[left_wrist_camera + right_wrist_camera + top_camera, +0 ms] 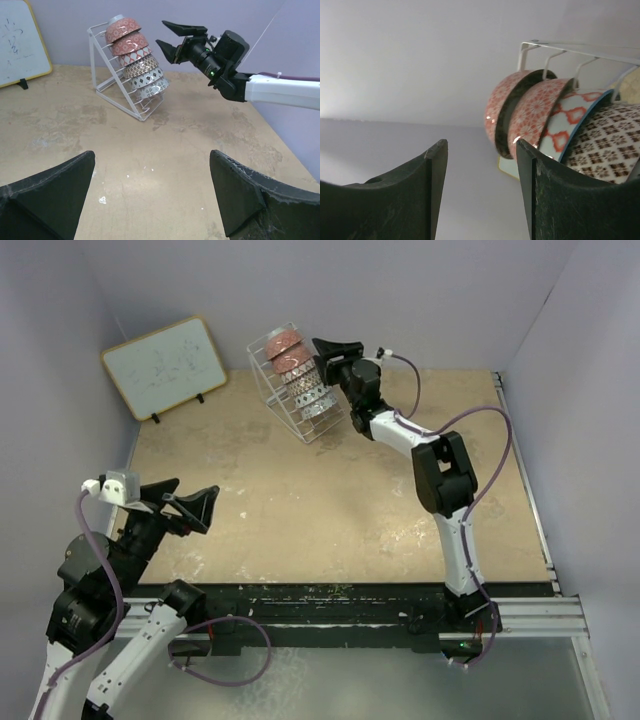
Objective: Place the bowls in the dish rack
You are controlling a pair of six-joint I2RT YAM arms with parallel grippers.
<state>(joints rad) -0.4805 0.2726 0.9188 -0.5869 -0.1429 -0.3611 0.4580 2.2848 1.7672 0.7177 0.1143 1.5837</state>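
The white wire dish rack (266,372) (98,60) stands tilted at the back of the table. Several patterned bowls (296,372) (134,60) (540,117) sit on edge in it, stacked in a row; the top ones are red-orange, the lower ones brown and grey patterned. My right gripper (330,352) (169,36) (481,150) hovers just to the right of the rack's top, open, with nothing between its fingers. My left gripper (186,498) (152,165) is open wide over the near left of the table, empty.
A wood-framed whiteboard (164,366) (20,42) leans against the back left wall. The tan table top (330,500) is ringed by lilac walls. A metal rail (528,510) runs along the right edge.
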